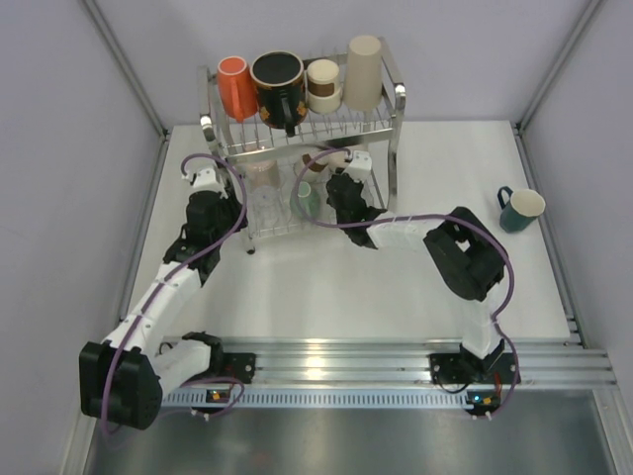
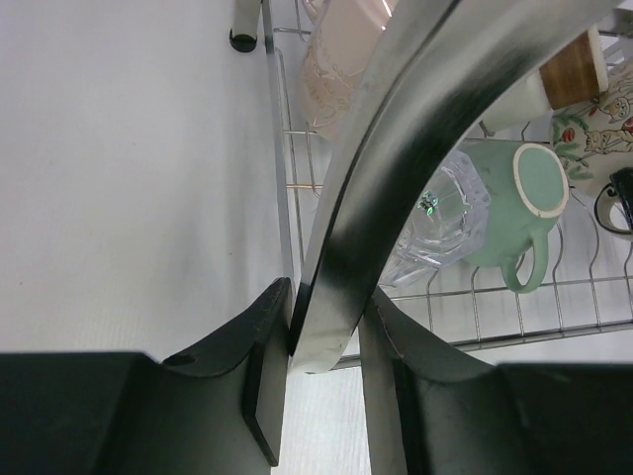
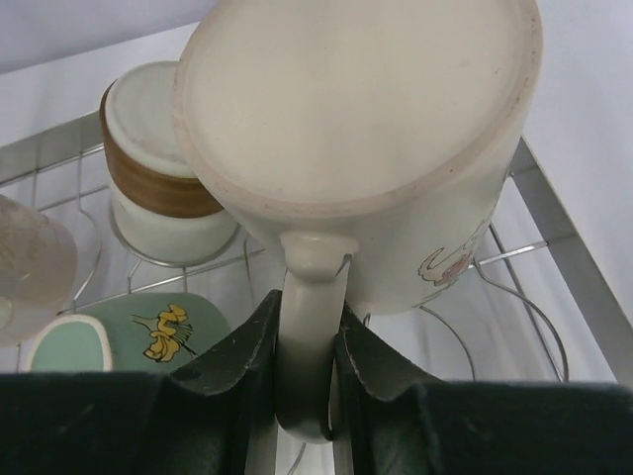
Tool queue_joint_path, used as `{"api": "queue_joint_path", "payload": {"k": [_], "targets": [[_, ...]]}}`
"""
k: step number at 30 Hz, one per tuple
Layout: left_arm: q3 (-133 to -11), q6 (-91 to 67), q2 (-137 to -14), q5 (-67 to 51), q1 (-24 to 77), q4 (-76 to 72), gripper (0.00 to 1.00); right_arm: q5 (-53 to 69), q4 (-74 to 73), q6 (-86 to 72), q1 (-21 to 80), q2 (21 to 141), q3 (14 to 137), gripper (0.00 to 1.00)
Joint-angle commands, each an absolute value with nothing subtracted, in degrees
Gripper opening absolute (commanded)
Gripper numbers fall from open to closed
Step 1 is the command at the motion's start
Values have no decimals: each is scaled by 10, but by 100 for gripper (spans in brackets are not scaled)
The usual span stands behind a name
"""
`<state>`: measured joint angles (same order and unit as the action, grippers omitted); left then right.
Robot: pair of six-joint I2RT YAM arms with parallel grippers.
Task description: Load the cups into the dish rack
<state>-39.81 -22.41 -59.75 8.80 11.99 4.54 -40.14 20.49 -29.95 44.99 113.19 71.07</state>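
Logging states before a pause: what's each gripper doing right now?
Left gripper: shut on the dish rack, on its curved chrome bar.
Right gripper: shut on the cream mug, by its handle.

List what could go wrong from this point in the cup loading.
1. The right gripper pinches the cream mug by its handle alone; it may swivel and knock the brown-banded cup beside it.
2. The left gripper clamps a post of the dish rack; a pull there could shift the rack and upset the tall beige cup on top.
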Motion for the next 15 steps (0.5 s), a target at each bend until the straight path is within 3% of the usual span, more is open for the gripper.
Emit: {"api": "queue_joint_path", "payload": {"k": [1, 6, 15], "targets": [[-391, -252, -597, 75, 105, 5, 0, -311, 365, -273, 433, 1136, 698, 0], [-390, -256, -605, 63, 99, -12, 0, -250, 467, -235, 429, 1132, 662, 0], [-393, -259, -612, 58, 96, -19, 0, -222, 445, -238, 414, 1147, 687, 0]]}}
